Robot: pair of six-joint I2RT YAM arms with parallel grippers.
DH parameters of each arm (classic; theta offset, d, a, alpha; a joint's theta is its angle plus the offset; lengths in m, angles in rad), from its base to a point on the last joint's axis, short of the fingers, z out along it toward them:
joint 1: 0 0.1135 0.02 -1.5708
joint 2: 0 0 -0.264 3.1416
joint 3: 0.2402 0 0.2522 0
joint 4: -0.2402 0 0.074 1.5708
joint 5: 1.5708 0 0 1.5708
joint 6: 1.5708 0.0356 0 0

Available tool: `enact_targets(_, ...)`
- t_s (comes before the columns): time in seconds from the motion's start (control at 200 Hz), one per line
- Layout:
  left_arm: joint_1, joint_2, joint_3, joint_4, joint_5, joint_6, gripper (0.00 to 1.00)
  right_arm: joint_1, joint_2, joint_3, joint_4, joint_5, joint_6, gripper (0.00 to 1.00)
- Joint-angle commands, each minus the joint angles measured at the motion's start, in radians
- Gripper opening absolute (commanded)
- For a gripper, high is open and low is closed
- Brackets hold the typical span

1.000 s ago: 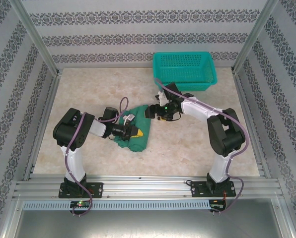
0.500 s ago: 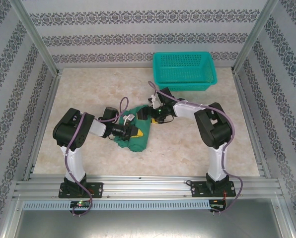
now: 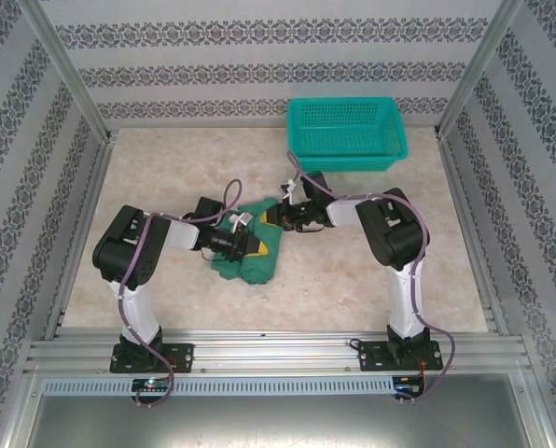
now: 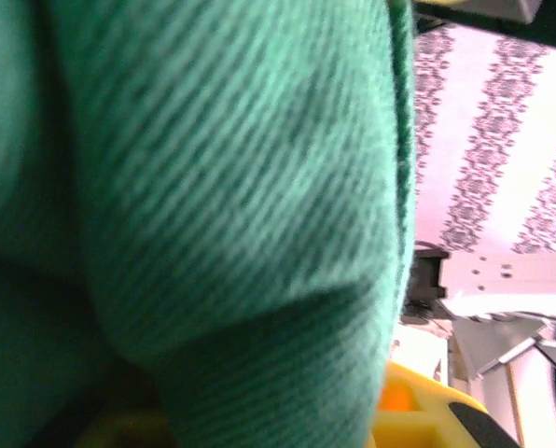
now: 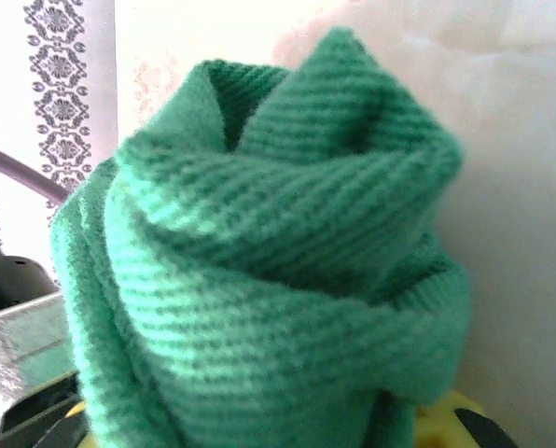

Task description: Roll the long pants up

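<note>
We see pants (image 3: 255, 268) mostly rolled, left gripper (image 3: 255, 245) and right gripper (image 3: 277, 217) each clamped on them; tightening remains.

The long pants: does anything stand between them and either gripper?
Nothing visible does. The left gripper lies on the long pants, the right gripper is at their far end, and green cloth is close before both wrist cameras. The basket stands apart.
</note>
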Motion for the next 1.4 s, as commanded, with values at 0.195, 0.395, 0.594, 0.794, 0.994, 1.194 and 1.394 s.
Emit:
enact_targets(0.195,-0.058,-0.308,0.197,-0.572,-0.985,0.27,0.25,-0.04,-0.167,-0.25,-0.122,0.198,0.078,0.0)
enact_targets(0.395,-0.405,-0.441,0.249,-0.655,-1.602,0.366,0.45,0.003,-0.3,-0.306,-0.224,0.317,0.129,0.0)
enact_targets(0.594,-0.66,-0.43,0.269,-0.695,-1.776,0.384,0.43,0.067,-0.321,-0.279,-0.316,0.376,0.128,0.0)
enact_targets(0.794,-0.788,-0.294,0.317,-0.718,-1.752,0.375,0.49,0.075,-0.311,-0.28,-0.317,0.379,0.126,0.0)
enact_targets(0.994,-0.835,-0.202,0.398,-0.755,-1.61,0.373,0.71,0.081,-0.298,-0.267,-0.337,0.384,0.115,0.0)
enact_targets(1.194,-0.837,-0.053,0.452,-0.873,-1.7,0.31,0.72,0.084,-0.286,-0.26,-0.331,0.382,0.115,0.0)
enact_targets(1.394,-0.832,0.05,0.434,-0.932,-1.81,0.222,0.73,0.086,-0.271,-0.258,-0.337,0.374,0.107,0.0)
